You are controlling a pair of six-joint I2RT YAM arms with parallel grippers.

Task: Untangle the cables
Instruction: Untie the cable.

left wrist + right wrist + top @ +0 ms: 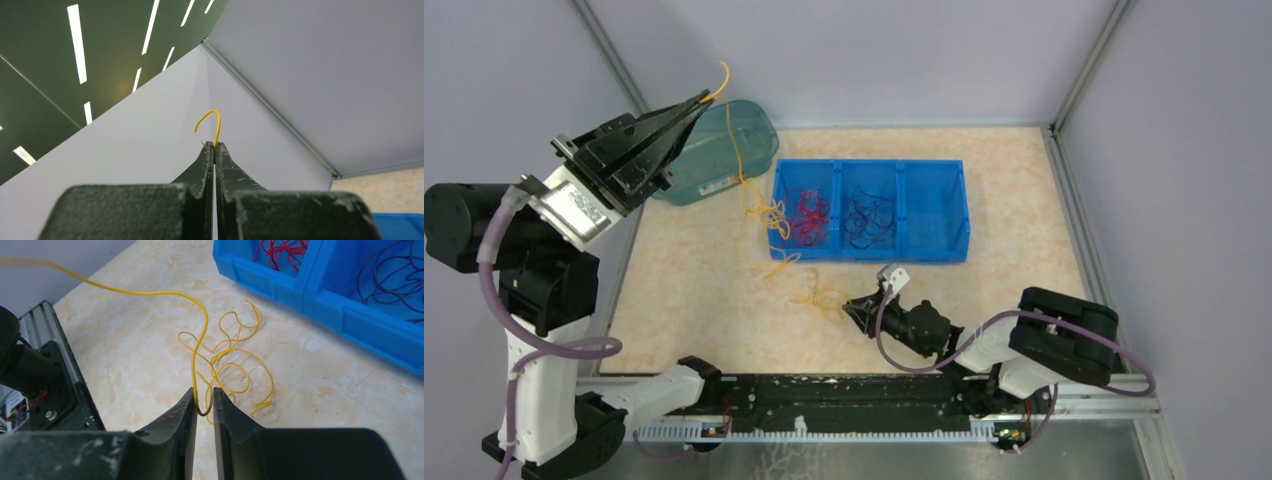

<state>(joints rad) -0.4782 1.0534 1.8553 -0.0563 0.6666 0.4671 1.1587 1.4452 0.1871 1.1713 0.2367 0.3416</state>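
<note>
A yellow cable (736, 150) runs from my raised left gripper (707, 97) down past the bin's front to a curly heap on the table by my right gripper (846, 307). In the left wrist view the left gripper (214, 146) is shut on the yellow cable's (216, 125) hooked end. The right gripper (203, 392) sits low over the table, jaws a narrow gap apart, with a loop of the yellow cable (200, 340) between them. Red cables (809, 215) and dark purple cables (869, 218) lie in separate bin compartments.
The blue three-compartment bin (934, 250) stands mid-table, its right compartment holding no cables. A teal container (744, 125) lies at the back left under the raised left arm. Enclosure walls surround the table; a metal rail (824, 400) runs along its near edge.
</note>
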